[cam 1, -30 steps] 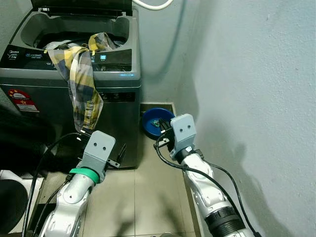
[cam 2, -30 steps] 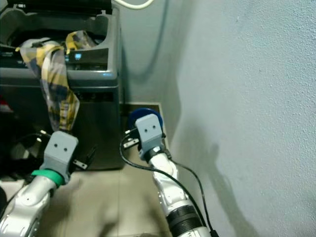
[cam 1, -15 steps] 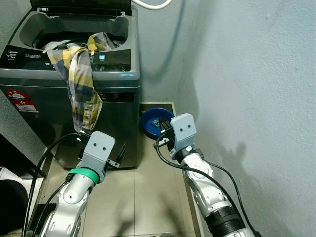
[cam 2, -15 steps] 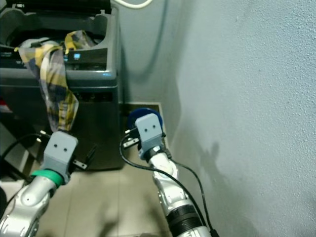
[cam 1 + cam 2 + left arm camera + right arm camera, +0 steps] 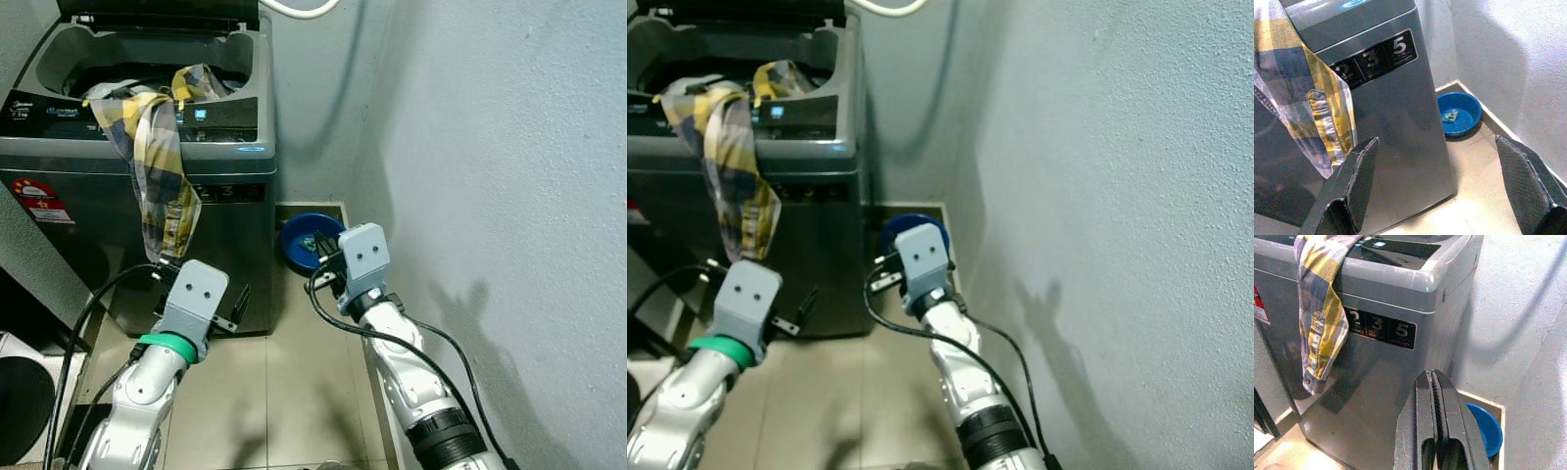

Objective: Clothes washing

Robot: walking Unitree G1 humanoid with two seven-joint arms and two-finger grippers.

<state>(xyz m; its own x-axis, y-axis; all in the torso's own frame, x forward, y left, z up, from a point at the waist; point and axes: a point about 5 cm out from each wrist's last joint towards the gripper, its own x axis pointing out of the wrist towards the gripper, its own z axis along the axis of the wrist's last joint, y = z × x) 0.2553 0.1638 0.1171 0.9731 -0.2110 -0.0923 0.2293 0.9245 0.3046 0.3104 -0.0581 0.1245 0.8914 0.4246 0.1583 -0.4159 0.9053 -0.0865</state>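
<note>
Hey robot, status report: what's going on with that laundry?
Left gripper open, empty, low before the washer. Right gripper shut, empty. Plaid shirt half out, draped over the washer's front edge. Blue basin on the floor beside it.

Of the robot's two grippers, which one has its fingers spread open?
The left gripper: its two black fingers stand wide apart in front of the washing machine. The right gripper has its fingers pressed together.

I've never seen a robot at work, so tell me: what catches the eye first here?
A yellow checked shirt spills out of the open washing machine and hangs down its front. On the floor in the corner beside the machine sits a blue bowl. The left gripper is held before the machine, jaws open.
</note>
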